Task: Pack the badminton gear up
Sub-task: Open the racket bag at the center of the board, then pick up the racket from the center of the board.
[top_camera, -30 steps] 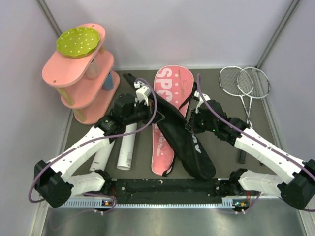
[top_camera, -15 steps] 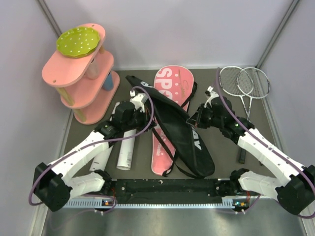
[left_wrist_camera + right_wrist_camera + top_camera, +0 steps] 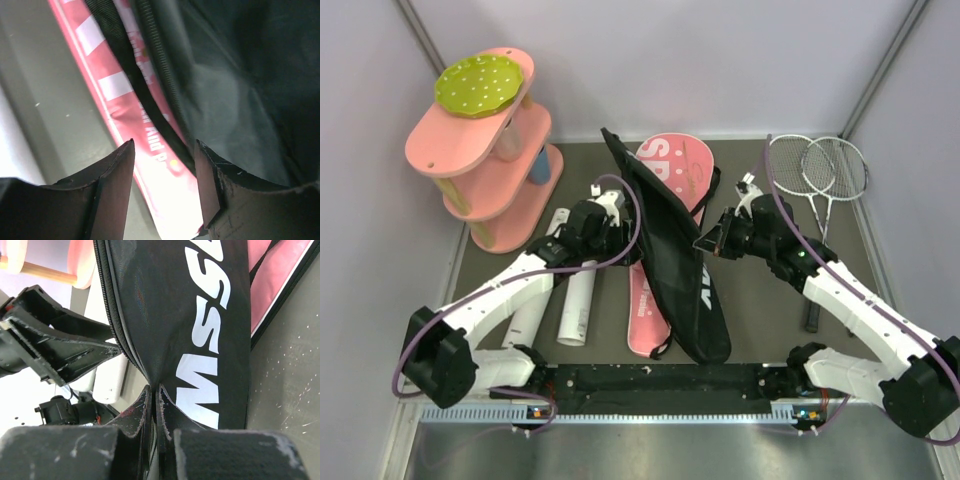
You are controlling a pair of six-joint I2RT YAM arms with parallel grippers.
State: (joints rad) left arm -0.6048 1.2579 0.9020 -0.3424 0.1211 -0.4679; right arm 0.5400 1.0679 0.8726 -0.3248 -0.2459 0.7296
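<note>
The pink racket bag lies in the middle of the table, with a separate black bag held up over it. My right gripper (image 3: pixel 706 243) is shut on the edge of that black bag (image 3: pixel 200 315), pinching the fabric between its fingers (image 3: pixel 154 390). My left gripper (image 3: pixel 623 222) stands open beside the black bag, with only the pink bag (image 3: pixel 150 140) showing between its fingers (image 3: pixel 112 190); the black bag (image 3: pixel 240 75) hangs to its right. Two rackets (image 3: pixel 817 168) lie at the back right. Two white tubes (image 3: pixel 575 300) lie left of the bag.
A pink tiered shelf (image 3: pixel 485 170) with a green dotted disc (image 3: pixel 480 83) stands at the back left. Grey walls close in both sides and the back. The rackets' handles (image 3: pixel 811 318) reach toward the right arm.
My left gripper has opened and let go of the black bag. The right gripper is still shut on it, and the black bag now stands narrower over the pink one.
</note>
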